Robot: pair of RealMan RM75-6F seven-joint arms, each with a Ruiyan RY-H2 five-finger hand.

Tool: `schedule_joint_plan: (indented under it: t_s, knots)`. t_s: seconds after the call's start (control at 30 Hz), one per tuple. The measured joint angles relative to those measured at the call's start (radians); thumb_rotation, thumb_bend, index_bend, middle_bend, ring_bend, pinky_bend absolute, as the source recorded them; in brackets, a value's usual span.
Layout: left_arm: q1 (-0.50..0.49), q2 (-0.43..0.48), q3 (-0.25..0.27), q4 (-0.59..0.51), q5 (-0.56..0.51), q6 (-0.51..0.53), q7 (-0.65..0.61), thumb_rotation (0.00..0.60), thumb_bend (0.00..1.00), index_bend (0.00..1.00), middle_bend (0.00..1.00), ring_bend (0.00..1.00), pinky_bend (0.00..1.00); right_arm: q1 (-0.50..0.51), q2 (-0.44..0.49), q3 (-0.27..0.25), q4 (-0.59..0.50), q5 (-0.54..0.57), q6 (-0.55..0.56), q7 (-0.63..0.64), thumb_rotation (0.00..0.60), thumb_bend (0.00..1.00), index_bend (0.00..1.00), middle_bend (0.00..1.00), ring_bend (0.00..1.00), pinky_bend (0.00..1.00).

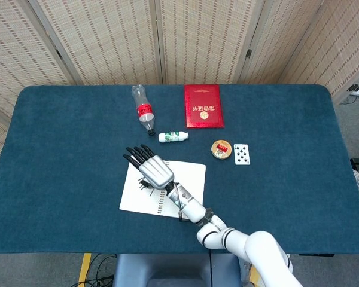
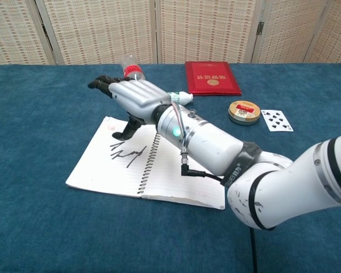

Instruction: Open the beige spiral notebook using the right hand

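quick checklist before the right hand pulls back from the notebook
1. Notebook lies open and flat, lined pages showing on both sides of the spiral: ok.
2. Right hand holds nothing, fingers spread above the left page: ok.
3. Hand off the paper: cannot tell; the thumb hangs close to the page in the chest view.
4. Small white bottle lies just beyond the notebook, near the arm's path: not ok, so withdraw with care.
5. Plastic bottle, red booklet, round tin and playing card sit apart from the notebook: ok.
6. Left hand position: cannot tell, not in view.
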State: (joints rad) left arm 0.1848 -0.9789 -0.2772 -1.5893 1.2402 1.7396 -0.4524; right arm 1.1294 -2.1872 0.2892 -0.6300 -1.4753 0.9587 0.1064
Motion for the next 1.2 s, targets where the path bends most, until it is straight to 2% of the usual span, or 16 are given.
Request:
schedule_joint_plan:
  t_s: [0.17,0.37,0.47,0.6,0.67,0.77,0.9,1.07,1.2]
  knots:
    - [-0.011,-0.005,0.008,-0.005,0.008,-0.011,0.052,0.600,0.30,0.17,0.10,0.09,0.15,-0.055,0.090,-0.008,-0.164,0.015,0.028,-0.086,0.600,0.30,0.00,0.00,0.00,0.00]
    - [-0.060,-0.020,0.032,-0.031,0.024,-0.071,0.215,0.600,0.30,0.17,0.10,0.09,0.15,-0.180,0.281,-0.030,-0.491,0.084,0.057,-0.250,0.600,0.31,0.00,0.00,0.00,0.00]
    - [-0.093,-0.031,0.049,-0.042,0.040,-0.111,0.295,0.600,0.30,0.16,0.10,0.09,0.15,-0.256,0.421,-0.055,-0.696,0.131,0.077,-0.346,0.600,0.31,0.00,0.00,0.00,0.00]
    - [-0.139,-0.052,0.071,-0.051,0.054,-0.170,0.388,0.600,0.30,0.16,0.10,0.09,0.15,-0.408,0.659,-0.132,-0.965,0.138,0.171,-0.450,0.600,0.31,0.00,0.00,0.00,0.00]
    - [-0.154,-0.063,0.079,-0.055,0.058,-0.185,0.417,0.600,0.30,0.16,0.10,0.09,0.15,-0.486,0.741,-0.172,-1.032,0.116,0.246,-0.470,0.600,0.32,0.00,0.00,0.00,0.00]
    - [-0.167,-0.075,0.089,-0.058,0.079,-0.188,0.434,0.600,0.30,0.11,0.10,0.09,0.15,-0.608,0.808,-0.232,-1.065,0.069,0.389,-0.461,0.600,0.32,0.00,0.00,0.00,0.00]
    - [-0.169,-0.089,0.106,-0.056,0.125,-0.166,0.456,0.600,0.30,0.09,0.10,0.09,0.15,-0.758,0.836,-0.290,-0.990,0.030,0.565,-0.358,0.600,0.33,0.00,0.00,0.00,0.00]
    - [-0.171,-0.109,0.127,-0.045,0.169,-0.138,0.481,0.600,0.30,0.11,0.10,0.08,0.15,-0.894,0.877,-0.350,-0.911,0.012,0.654,-0.268,0.600,0.33,0.00,0.00,0.00,0.00]
    - [-0.173,-0.113,0.134,-0.034,0.203,-0.123,0.475,0.600,0.30,0.11,0.10,0.08,0.15,-0.947,0.935,-0.369,-0.956,0.034,0.666,-0.308,0.600,0.33,0.00,0.00,0.00,0.00]
